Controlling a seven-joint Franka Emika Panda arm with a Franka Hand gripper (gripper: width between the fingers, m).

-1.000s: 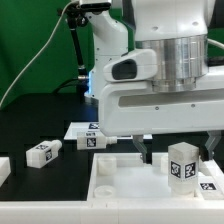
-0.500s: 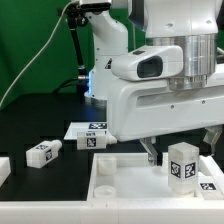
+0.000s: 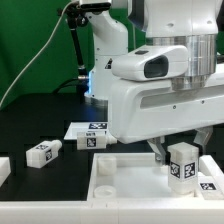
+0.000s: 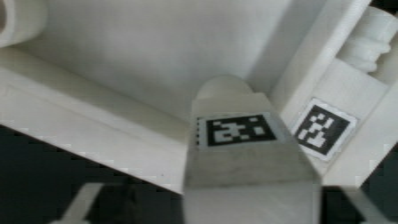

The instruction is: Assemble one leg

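Near: leg stands upright on corner of white square panel (fastening unconfirmed). Claw wide, straddling leg, no contact visible. Farther: spare legs lying on tabletop. Est. remaining: grip, fasten.

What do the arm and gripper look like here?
The arm is glossy white with rounded casings, a dark oval inset and a ribbed silver-grey cylinder near the wrist. The gripper has a boxy white body and short grey fingers.
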